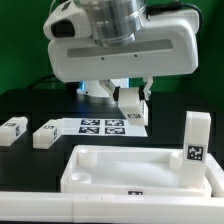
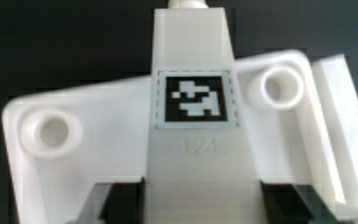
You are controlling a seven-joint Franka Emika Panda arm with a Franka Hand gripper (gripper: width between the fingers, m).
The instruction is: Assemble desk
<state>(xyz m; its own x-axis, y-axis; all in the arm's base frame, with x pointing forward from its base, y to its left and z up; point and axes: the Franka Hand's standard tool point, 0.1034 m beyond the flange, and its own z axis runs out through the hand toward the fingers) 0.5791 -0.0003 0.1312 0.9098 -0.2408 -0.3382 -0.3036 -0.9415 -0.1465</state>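
The white desk tabletop (image 1: 100,160) lies rim-up at the front of the black table, and in the wrist view the tabletop (image 2: 87,105) fills the background with two round corner sockets showing. One leg (image 1: 196,138) stands upright in its corner on the exterior view's right. Two more legs (image 1: 13,128) (image 1: 47,133) lie loose on the exterior view's left. My gripper (image 1: 131,93) (image 2: 197,205) is shut on a tagged leg (image 1: 130,103) (image 2: 194,100), held above the table behind the tabletop. Its black fingers (image 2: 130,205) press both sides of that leg.
The marker board (image 1: 95,125) lies flat behind the tabletop, under the gripper. A white strip (image 1: 60,208) runs along the front edge of the scene. A green backdrop closes the back.
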